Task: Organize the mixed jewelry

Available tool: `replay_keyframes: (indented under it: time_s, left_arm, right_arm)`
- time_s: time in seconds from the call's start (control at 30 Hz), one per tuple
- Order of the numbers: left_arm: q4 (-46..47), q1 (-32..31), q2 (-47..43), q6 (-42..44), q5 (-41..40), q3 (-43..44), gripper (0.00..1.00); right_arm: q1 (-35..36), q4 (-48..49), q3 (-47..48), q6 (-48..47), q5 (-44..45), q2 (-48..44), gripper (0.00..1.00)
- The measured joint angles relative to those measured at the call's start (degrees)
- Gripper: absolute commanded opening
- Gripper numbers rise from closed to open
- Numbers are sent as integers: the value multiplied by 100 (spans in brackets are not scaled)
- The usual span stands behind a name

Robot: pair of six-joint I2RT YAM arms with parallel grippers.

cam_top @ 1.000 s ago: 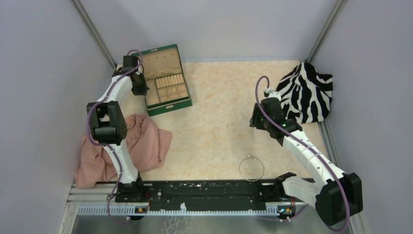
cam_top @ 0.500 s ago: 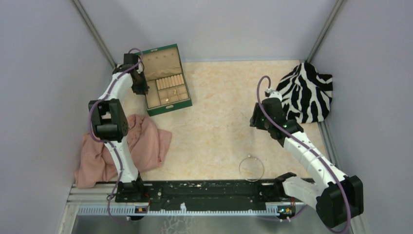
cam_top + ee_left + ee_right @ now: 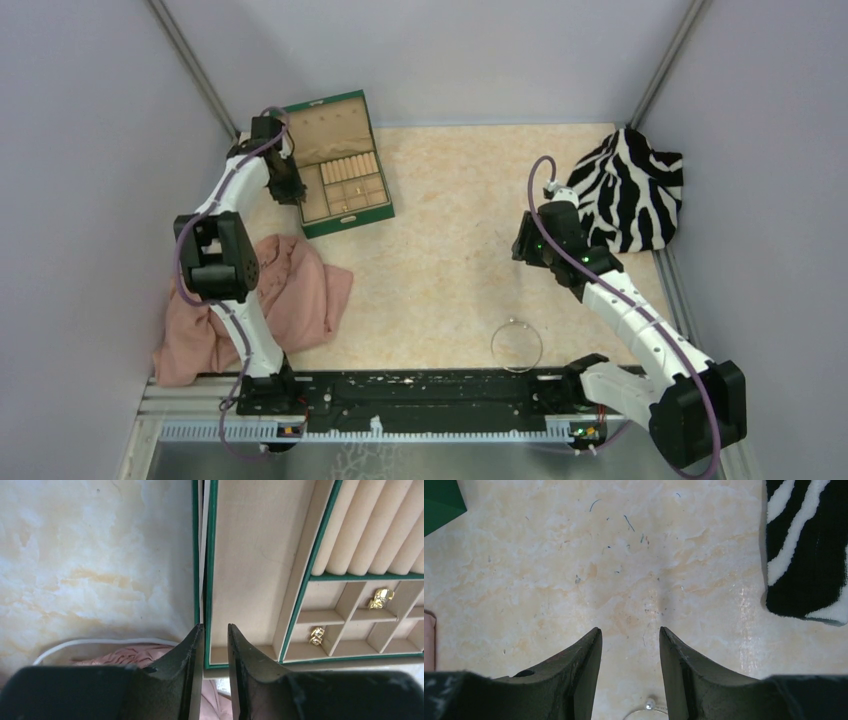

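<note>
The green jewelry box (image 3: 348,222) lies open at the back left, with its tan compartment tray (image 3: 305,580) inside. Two gold pieces (image 3: 380,598) (image 3: 316,635) rest in separate small compartments. My left gripper (image 3: 215,626) hovers over the box's left rim (image 3: 212,555), slightly open with nothing between its fingers; from above the left gripper (image 3: 290,185) sits by the box's left side. The silvery wire hoop (image 3: 512,321) lies near the front edge, and the hoop's bead (image 3: 651,705) shows under my right gripper (image 3: 630,629). The right gripper is open and empty above bare table.
A pink cloth (image 3: 290,290) is bunched at the front left beside the left arm. A zebra-striped cloth (image 3: 630,190) lies at the back right, close to the right arm. Ring rolls (image 3: 370,525) fill the tray's far section.
My left gripper's jaws have parted from shut to slightly open, and the left arm has shifted a little by the box. The right arm and the hoop have not moved.
</note>
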Motion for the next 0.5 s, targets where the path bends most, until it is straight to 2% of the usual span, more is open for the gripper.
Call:
replay_keyframes:
  time_s: [0.33, 0.5]
  left_arm:
    - [415, -114, -691, -31, 4, -739, 28]
    - [826, -450, -717, -129, -22, -855, 36]
  right_arm:
    - [0, 48, -9, 17, -151, 0, 46]
    - [0, 55, -9, 20, -212, 0, 46]
